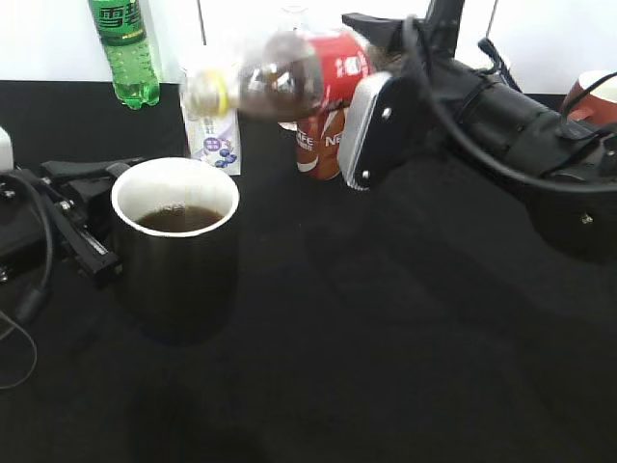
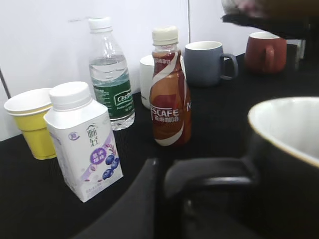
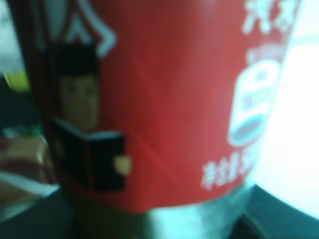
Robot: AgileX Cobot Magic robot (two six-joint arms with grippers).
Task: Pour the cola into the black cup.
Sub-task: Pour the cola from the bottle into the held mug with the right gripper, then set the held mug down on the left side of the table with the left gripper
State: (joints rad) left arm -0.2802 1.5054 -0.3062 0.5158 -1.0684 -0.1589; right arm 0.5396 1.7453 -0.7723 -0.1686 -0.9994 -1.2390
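Nearest, toward the left edge of the black surface (image 1: pixel 386 367): glossy black mug with a white inside (image 1: pixel 175 246), upright, holding dark brown liquid partway up. Left gripper (image 1: pixel 85 217) well above the surface at the mug's left side, dark fingers (image 2: pixel 209 178) clamped around the black loop handle, seen close in the left wrist view just beside the mug wall.

Above and behind the mug, off the surface: tall clear plastic cola bottle with a red label (image 1: pixel 289 77), tipped nearly level, blurred mouth pointing left and hanging just above and behind the mug's far rim. Dark liquid pooled in the bottle's lower side. Right gripper (image 1: pixel 371 121) reaching in from the right edge, white-and-black fingers closed on the labelled lower body of the bottle; in the right wrist view, red label with white lettering (image 3: pixel 164 99) filling nearly the whole frame, dark fingertips showing at the bottom corners there.

Farther back, near the far edge: white carton with blueberry print (image 2: pixel 84 142), brown-orange coffee bottle with a cream cap (image 2: pixel 169 89) standing behind the tilted cola, clear water bottle with a green label (image 2: pixel 112 74), yellow paper cup (image 2: pixel 31 119). Farthest: green soda bottle (image 1: pixel 125 48) at the far left corner, grey mug (image 2: pixel 207 62), reddish-brown mug (image 2: pixel 266 52) toward the far right corner.
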